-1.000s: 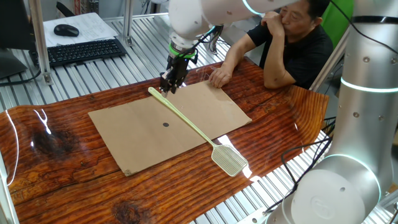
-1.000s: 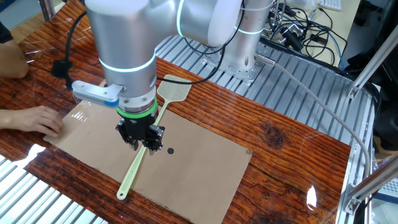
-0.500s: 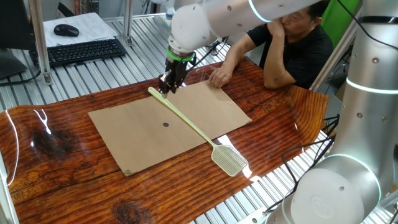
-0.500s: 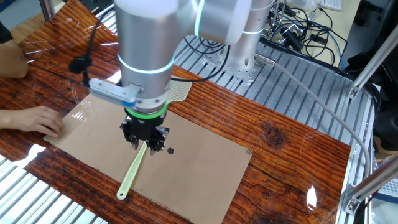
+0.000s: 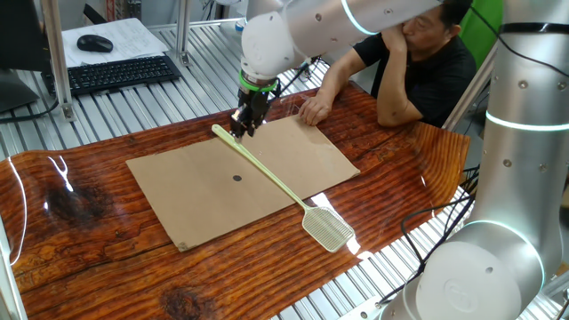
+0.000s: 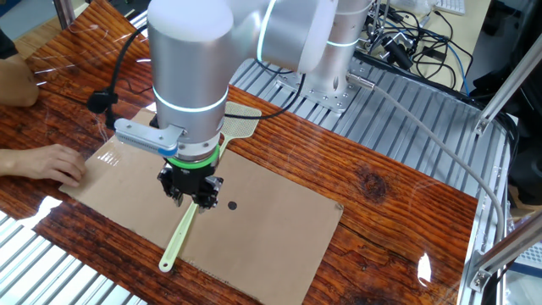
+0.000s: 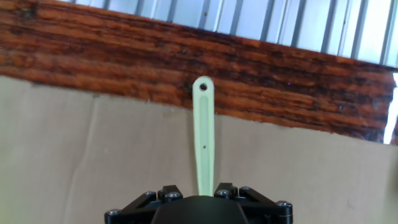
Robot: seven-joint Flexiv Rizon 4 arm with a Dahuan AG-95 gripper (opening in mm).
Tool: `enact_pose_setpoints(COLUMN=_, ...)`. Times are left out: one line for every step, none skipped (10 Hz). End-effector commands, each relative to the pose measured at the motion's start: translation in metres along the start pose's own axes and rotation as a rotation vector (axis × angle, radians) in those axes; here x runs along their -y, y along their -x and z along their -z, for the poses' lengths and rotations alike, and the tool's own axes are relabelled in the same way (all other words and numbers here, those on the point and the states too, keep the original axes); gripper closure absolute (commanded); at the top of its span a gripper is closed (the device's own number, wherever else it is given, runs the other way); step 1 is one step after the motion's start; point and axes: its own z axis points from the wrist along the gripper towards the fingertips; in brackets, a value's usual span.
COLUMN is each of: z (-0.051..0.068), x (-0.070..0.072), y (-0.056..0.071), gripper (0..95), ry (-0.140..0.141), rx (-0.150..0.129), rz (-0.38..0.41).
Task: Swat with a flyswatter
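The pale yellow-green flyswatter (image 5: pixel 276 184) lies flat and diagonal on the cardboard sheet (image 5: pixel 204 191), with its mesh head (image 5: pixel 328 228) off the sheet on the wood. My gripper (image 5: pixel 241 127) hangs over the handle's free end, fingers pointing down. In the other fixed view my gripper (image 6: pixel 193 196) stands over the handle (image 6: pixel 181 237), with the head (image 6: pixel 240 124) partly behind the arm. In the hand view the handle (image 7: pixel 204 137) runs out between my fingers (image 7: pixel 168 190), which stand apart on either side of it; the gripper (image 7: pixel 198 190) is open.
A small black dot (image 5: pixel 236 178) marks the cardboard next to the handle. A seated man's hand (image 5: pixel 313 109) rests at the sheet's far corner, also in the other fixed view (image 6: pixel 55 161). A keyboard (image 5: pixel 116 73) and a mouse (image 5: pixel 94 43) sit behind the table.
My gripper has hardly shifted along the handle and has sunk slightly. The flyswatter has not moved.
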Motion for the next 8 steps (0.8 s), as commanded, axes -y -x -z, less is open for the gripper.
enact_pose_setpoints(z=-0.001, x=0.001, y=-0.002, gripper=57.0, ry=0.001, rx=-0.005, rz=0.001)
enact_pose_setpoints(z=-0.004, x=0.003, y=-0.002, gripper=57.0, ry=0.000, rx=-0.004, rz=0.001)
enact_pose_setpoints(z=-0.007, x=0.003, y=-0.003, gripper=57.0, ry=0.001, rx=-0.004, rz=0.001)
enact_pose_setpoints(z=-0.014, x=0.003, y=-0.003, gripper=57.0, ry=0.004, rx=-0.002, rz=0.001)
enact_pose_setpoints(z=-0.016, x=0.004, y=-0.004, gripper=57.0, ry=0.005, rx=0.000, rz=0.001)
enact_pose_setpoints(z=-0.022, x=0.004, y=-0.004, gripper=57.0, ry=0.005, rx=0.004, rz=0.001)
enact_pose_setpoints(z=-0.024, x=0.005, y=-0.005, gripper=57.0, ry=0.006, rx=0.006, rz=0.000)
enact_pose_setpoints(z=-0.032, x=0.006, y=-0.006, gripper=57.0, ry=0.010, rx=0.008, rz=0.000)
